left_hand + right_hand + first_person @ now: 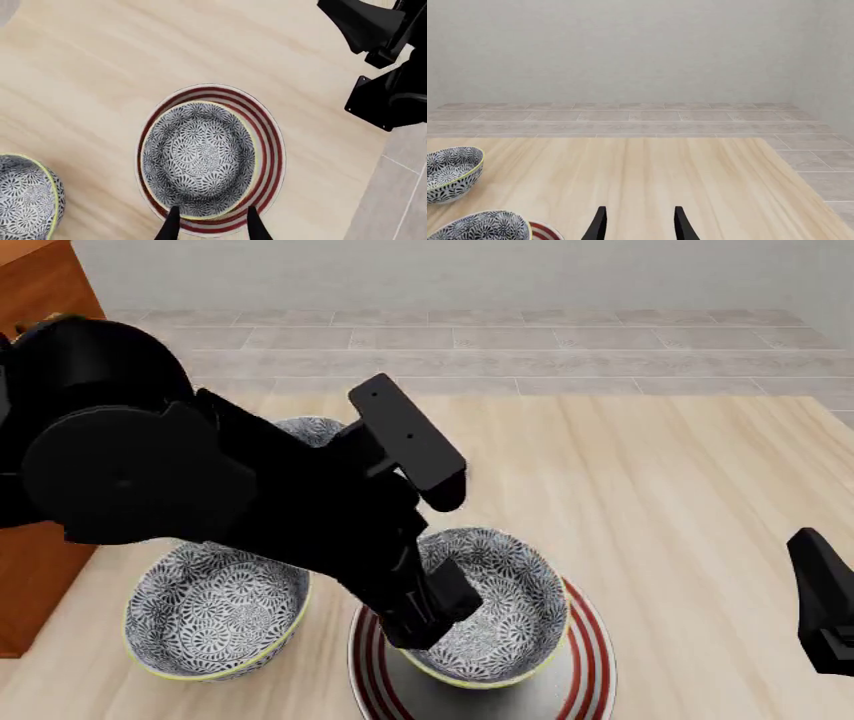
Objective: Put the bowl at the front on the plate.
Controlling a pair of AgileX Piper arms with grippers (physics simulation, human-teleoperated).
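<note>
Far left on the counter (pixel 694 490), a second patterned bowl (pixel 214 615) sits empty and upright, a third bowl (pixel 314 430) behind it. Next over, the bowl (pixel 501 605) rests on the plate (pixel 594 665), mouth up, nothing inside, off-center. The left hand (pixel 210 222) hovers just above its rim, fingers spread. Right hand (pixel 637 222): spread too, well apart over bare wood.
</note>
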